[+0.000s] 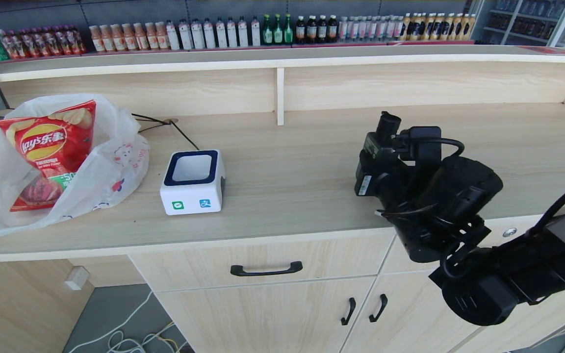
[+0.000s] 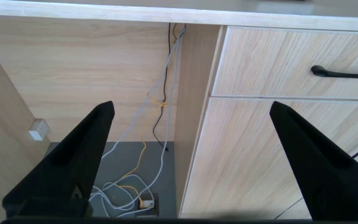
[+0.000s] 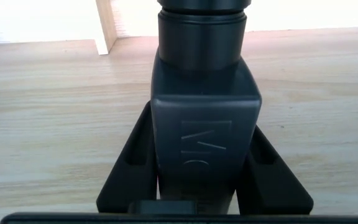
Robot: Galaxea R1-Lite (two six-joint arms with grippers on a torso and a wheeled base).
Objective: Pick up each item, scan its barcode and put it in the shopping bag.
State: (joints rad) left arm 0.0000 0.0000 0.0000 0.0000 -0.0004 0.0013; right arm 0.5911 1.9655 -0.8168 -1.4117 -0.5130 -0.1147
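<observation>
While my right jaws are clamped on a dark grey bottle [image 1: 378, 152], I hold it over the right part of the wooden surface [image 1: 287, 181], well apart from the scanner [image 1: 193, 182]. My right wrist view shows the bottle [image 3: 204, 118] squeezed between both black fingers [image 3: 129, 174], its black cap pointing away from me toward the back of the surface. Whether its base touches the wood I cannot tell.

A white box with a dark blue frame round its window, the scanner stands near the middle of the surface, and its black cable [image 1: 184, 135] runs off behind it. Just to its left slumps the white plastic shopping bag [image 1: 115, 162], mouth open, with a red bag of crisps [image 1: 49, 147] standing inside it, mostly upright and leaning a little.

My left jaws are wide apart and hold nothing. They point nearly level in front of the surface's edge, facing the pale wooden cabinet front, where a drawer with a black handle [image 2: 344, 73] sits beside an open recess. Loose cables [image 2: 135, 186] trail down that recess to the grey floor, and a small white box [image 2: 39, 129] is fixed to its side wall.

Behind the surface, a long shelf carries a row of drink bottles [image 1: 263, 29]
</observation>
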